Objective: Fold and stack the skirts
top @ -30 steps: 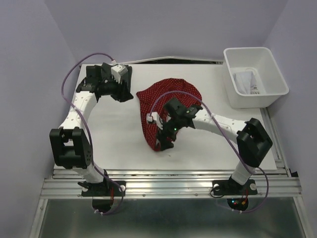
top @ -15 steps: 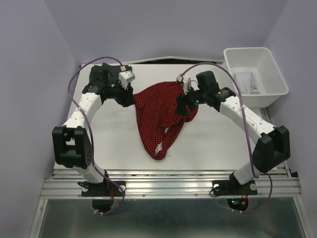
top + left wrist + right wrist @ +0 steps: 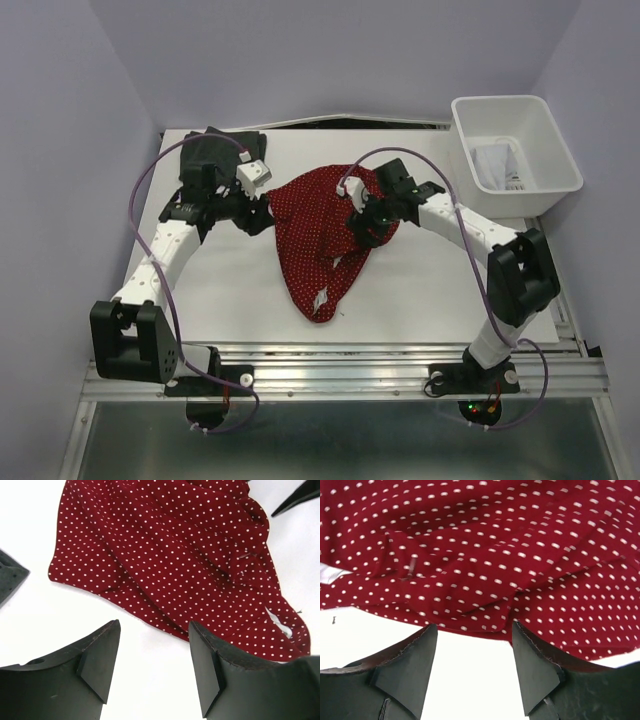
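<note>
Drawn back nearward since half a second ago, spread open and empty: left gripper [image 3: 262, 212], right gripper [image 3: 360, 222]. Flanking one red skirt [image 3: 318, 245] mid-table, long axis near tip to far hem; closer on the right, over its edge. Beyond, one dark skirt [image 3: 212, 152] far-left, one white skirt [image 3: 493, 163] in the bin [image 3: 500, 205].
</note>
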You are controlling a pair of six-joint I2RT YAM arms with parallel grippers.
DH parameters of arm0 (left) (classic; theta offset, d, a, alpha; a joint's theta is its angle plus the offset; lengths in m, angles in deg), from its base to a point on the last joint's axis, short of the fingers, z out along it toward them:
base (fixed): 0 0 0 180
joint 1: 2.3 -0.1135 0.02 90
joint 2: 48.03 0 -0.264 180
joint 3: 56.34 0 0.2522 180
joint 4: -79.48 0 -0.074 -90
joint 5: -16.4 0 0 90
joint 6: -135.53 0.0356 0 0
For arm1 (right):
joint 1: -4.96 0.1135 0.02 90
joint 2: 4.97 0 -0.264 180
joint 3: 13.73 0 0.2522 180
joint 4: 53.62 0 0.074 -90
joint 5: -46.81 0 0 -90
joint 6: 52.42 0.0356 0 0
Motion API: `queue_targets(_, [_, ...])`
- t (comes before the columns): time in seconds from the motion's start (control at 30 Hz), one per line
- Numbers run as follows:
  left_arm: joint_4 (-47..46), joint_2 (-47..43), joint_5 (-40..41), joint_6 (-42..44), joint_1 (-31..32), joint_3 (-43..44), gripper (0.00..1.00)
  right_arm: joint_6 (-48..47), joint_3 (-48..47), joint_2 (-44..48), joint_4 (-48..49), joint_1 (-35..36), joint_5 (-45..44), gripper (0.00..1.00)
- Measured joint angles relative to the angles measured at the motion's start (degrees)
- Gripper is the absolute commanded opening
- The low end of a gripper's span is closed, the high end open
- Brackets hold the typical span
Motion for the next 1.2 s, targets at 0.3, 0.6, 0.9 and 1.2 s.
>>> queue_targets(0.3, [-1.5, 0.7, -2.3, -7.8, -1.7, -0.7, 0.68, -4.2, 1.5, -1.0, 2.2, 6.4, -3.3, 0.48])
queue_targets(0.6, [-2.5, 0.6, -2.3, -11.0, -1.8, -1.8, 0.67, -6.0, 1.2, -5.7, 6.1, 6.4, -11.1, 0.01])
queue_targets(0.9, [-2.6, 0.4, -1.0, -10.5, -1.8, -3.4, 0.66, -0.9, -9.9, -5.7, 9.2, 6.4, -16.4, 0.01])
queue_targets(1.2, [-9.7, -3.0, 4.7, -13.6, -1.5, -5.6, 0.66, 9.9, -26.5, -8.9, 9.9, 6.4, -11.9, 0.01])
